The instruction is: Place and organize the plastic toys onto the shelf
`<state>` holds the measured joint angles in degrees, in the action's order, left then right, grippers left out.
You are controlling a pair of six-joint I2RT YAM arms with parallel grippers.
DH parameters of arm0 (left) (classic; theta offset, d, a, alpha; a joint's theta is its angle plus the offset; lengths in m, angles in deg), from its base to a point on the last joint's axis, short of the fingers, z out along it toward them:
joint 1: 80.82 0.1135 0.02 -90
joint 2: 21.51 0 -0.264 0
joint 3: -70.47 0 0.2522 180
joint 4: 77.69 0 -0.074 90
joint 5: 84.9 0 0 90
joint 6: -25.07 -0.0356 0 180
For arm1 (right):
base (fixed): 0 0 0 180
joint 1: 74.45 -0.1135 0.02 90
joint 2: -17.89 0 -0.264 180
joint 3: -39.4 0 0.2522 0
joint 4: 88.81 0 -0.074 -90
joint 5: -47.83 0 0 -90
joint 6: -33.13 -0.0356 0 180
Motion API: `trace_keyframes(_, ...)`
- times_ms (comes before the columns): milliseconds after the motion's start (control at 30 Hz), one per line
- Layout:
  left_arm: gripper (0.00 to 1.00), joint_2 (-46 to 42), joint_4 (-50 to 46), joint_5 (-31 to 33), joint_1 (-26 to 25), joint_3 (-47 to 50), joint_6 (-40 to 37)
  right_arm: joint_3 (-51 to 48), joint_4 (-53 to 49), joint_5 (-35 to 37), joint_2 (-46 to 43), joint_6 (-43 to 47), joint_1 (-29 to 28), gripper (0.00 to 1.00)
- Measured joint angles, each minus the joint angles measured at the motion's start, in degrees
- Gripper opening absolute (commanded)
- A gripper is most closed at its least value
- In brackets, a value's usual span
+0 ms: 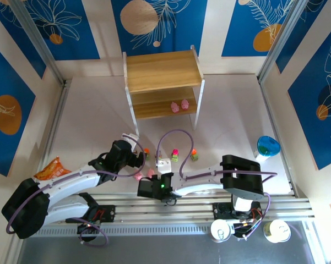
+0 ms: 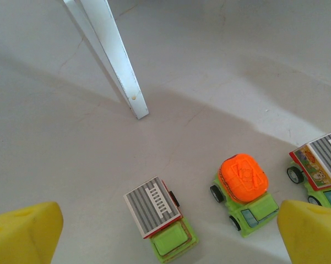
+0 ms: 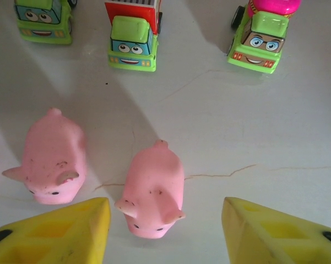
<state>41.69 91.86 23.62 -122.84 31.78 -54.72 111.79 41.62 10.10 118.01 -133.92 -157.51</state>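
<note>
Right end effector point(image 3: 164, 208) is partly open and closing. Its yellow fingers point(image 3: 60, 231) are straddling a pink pig point(image 3: 153, 190) with a gap on both sides, so it's gripping nothing. A second pig point(image 3: 52, 159) is lying just beside the first, not touching it. Beyond them three trucks are facing the wrist camera in a row: a cropped truck point(image 3: 44, 19), a striped-top truck point(image 3: 131, 41) and a pink-top truck point(image 3: 261, 38).

Left end effector point(image 2: 169, 212) is hanging fully spread and empty over a grey-top truck point(image 2: 159, 220). An orange-top truck point(image 2: 243, 195) is standing just beside that one, and another grey truck point(image 2: 318, 165) is running off the edge of the view. The shelf leg point(image 2: 118, 71) is standing beyond them, apart from all three.

From overhead, the shelf point(image 1: 162, 69) is carrying two placed pigs point(image 1: 179, 105) side by side on the lower tier. I'm seeing nothing on the top tier and no trucks on either.

I'm judging this as early going: two toys shelved, the rest sitting on the counter point(image 1: 231, 121). I'm counting at least two pigs and four trucks by top colour down there, and the arms may be hiding more. I'm reading the step in hand as the right arm lining up on the pig between its fingers. No truck sorting is happening so far.
</note>
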Motion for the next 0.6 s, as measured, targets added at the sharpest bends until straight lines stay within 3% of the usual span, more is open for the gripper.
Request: trace_keyframes(600,1.00,0.00,0.00,-0.02,0.02,0.00,0.00,-0.26,2.40,-2.16,2.40,0.50,0.94,0.49)
